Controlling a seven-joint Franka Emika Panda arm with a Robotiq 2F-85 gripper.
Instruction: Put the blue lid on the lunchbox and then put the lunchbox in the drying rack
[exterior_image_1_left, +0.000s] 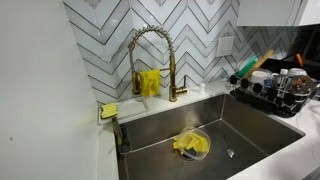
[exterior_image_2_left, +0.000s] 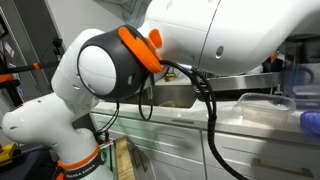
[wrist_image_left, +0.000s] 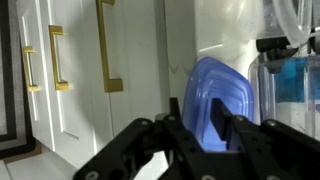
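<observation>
A closing grip is shown in the wrist view: the blue lid's edge is between the black fingers (wrist_image_left: 176, 128) of the gripper (wrist_image_left: 203, 120), whose jaws are drawn in only partway. White cabinet doors (wrist_image_left: 80, 80) with gold handles (wrist_image_left: 108, 45) are seen behind and to the left, and a clear container (wrist_image_left: 290, 70) with something blue inside is caught at the right edge. In an exterior view the frame is filled by the white arm (exterior_image_2_left: 100, 70) with its orange ring (exterior_image_2_left: 140, 48); the gripper is cut off there, and a translucent lunchbox (exterior_image_2_left: 265, 105) is made out on the counter (exterior_image_2_left: 250, 125) to the right. In an exterior view the drying rack (exterior_image_1_left: 262, 102) is found at the far right end of the steel sink (exterior_image_1_left: 260, 130), loaded with dishes (exterior_image_1_left: 285, 85) and well apart from the gold faucet (exterior_image_1_left: 175, 65). A clear bowl (exterior_image_1_left: 200, 133) with a yellow cloth (exterior_image_1_left: 188, 146) is seen lying in the basin.
</observation>
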